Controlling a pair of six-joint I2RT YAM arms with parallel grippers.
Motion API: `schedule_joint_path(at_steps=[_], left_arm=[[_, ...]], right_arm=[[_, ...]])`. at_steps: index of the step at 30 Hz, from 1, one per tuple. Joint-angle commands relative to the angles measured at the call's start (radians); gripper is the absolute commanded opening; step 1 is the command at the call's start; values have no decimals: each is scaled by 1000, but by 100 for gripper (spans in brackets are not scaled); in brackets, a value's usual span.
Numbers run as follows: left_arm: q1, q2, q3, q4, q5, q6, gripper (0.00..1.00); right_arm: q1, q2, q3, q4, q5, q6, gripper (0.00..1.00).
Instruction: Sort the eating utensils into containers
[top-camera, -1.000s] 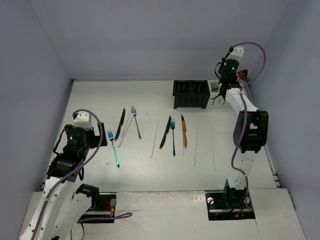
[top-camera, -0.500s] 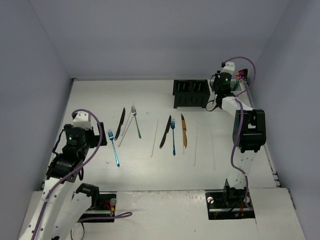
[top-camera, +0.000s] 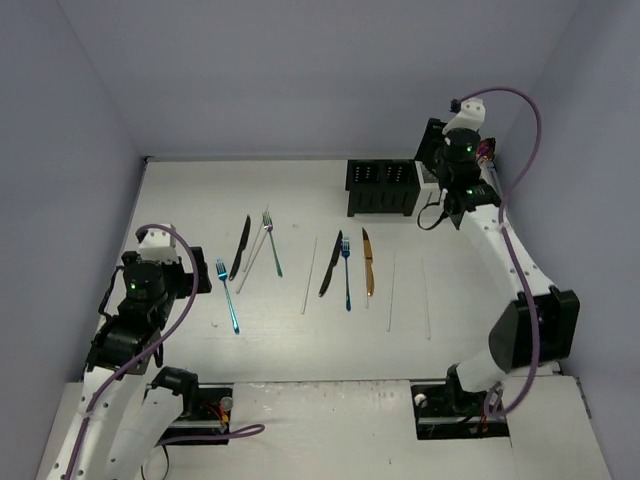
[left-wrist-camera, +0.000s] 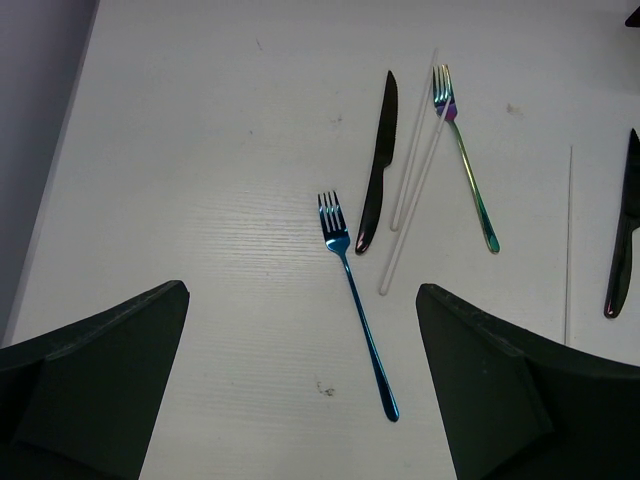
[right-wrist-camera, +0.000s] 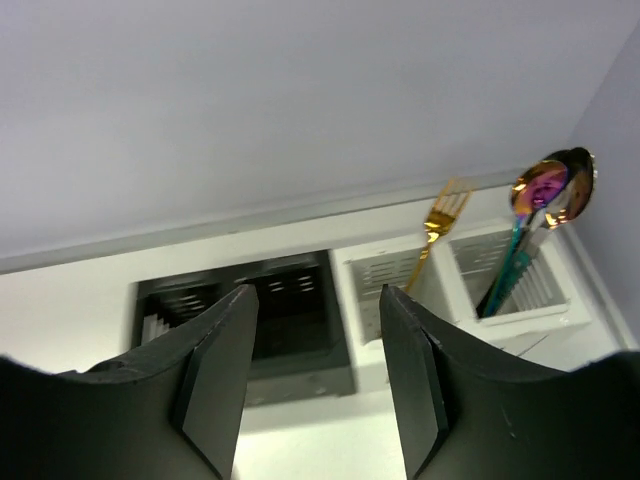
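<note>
Several utensils lie in a row on the table: a blue fork (top-camera: 228, 297) (left-wrist-camera: 355, 300), a black knife (top-camera: 240, 248) (left-wrist-camera: 378, 165), an iridescent fork (top-camera: 271, 243) (left-wrist-camera: 463, 155), white chopsticks (top-camera: 255, 258) (left-wrist-camera: 412, 185), a second black knife (top-camera: 330, 264), a second blue fork (top-camera: 346, 274) and a gold knife (top-camera: 368, 263). My left gripper (top-camera: 193, 281) (left-wrist-camera: 300, 400) hovers open, just short of the first blue fork's handle. My right gripper (top-camera: 440, 180) (right-wrist-camera: 318, 295) is open and empty above the black caddy (top-camera: 382, 188) (right-wrist-camera: 290, 380) and the white caddy (right-wrist-camera: 520, 315). The white caddy holds a gold fork (right-wrist-camera: 440, 225) and iridescent spoons (right-wrist-camera: 545, 190).
Single white chopsticks (top-camera: 309, 275) (top-camera: 391, 291) (top-camera: 427, 298) lie among and to the right of the row. The caddies stand against the back wall near the right wall. In the top view my right arm covers most of the white caddy.
My right gripper has gone from shut to open, and its arm has lifted and drawn back a little. The left arm has hardly moved.
</note>
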Motion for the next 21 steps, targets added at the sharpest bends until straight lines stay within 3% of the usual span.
schedule_joint_path(at_steps=[1, 11, 21], left_arm=[[0, 2, 14, 50, 6, -6, 97], [-2, -6, 17, 36, -2, -10, 97], [0, -1, 17, 33, 5, -10, 97]], right_arm=[[104, -50, -35, -307, 0, 82, 51], [369, 89, -101, -502, -42, 204, 49], [422, 338, -86, -512, -117, 298, 45]])
